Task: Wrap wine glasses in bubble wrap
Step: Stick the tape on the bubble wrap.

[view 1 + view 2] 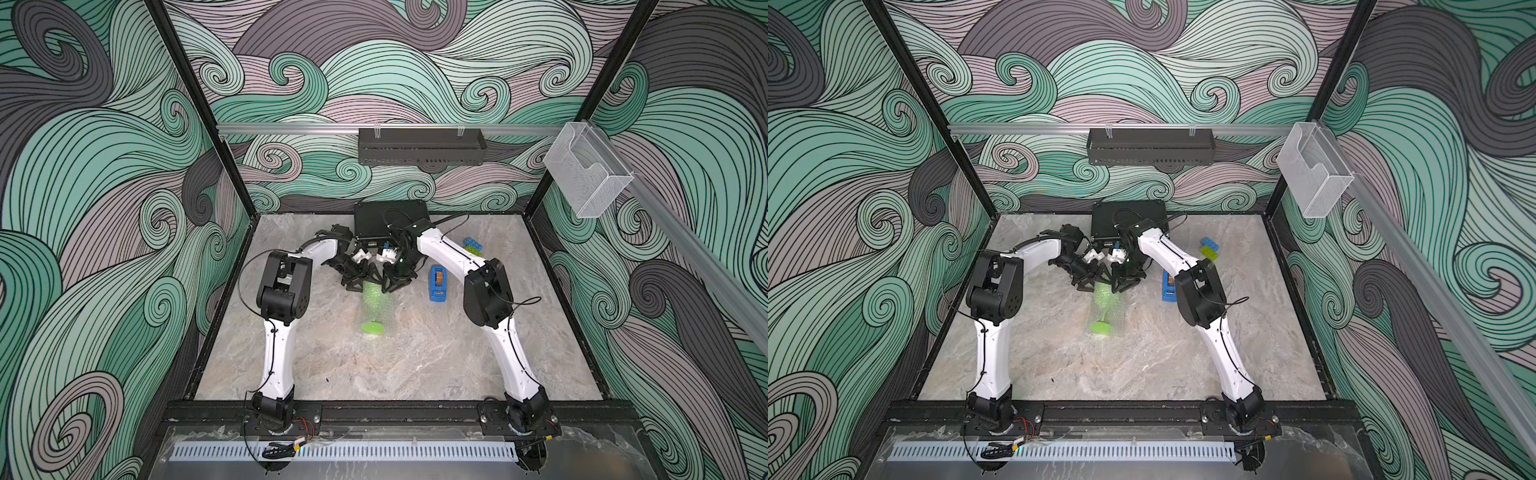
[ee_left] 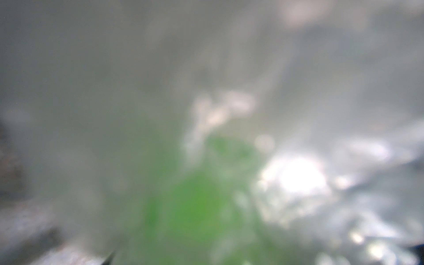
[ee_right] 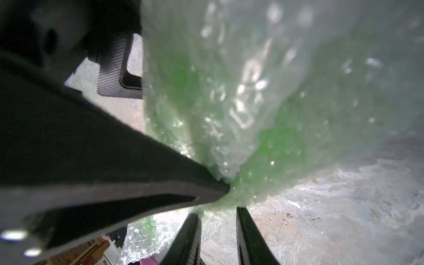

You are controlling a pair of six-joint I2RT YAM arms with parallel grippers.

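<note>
The lime-green wine glass lies on its side on the marble, rolled in bubble wrap, its foot towards the front. Both grippers meet at its bowl end. My left gripper straddles the wrapped bowl with jaws wide; in the right wrist view one of its black fingers presses into the wrap. The left wrist view is a blur of wrap and green glass. My right gripper stands a little open, with a wrap edge loose between its tips.
A blue tape dispenser lies just right of the grippers. A blue brick and a green brick lie at the back right. A black box stands against the back wall behind the grippers.
</note>
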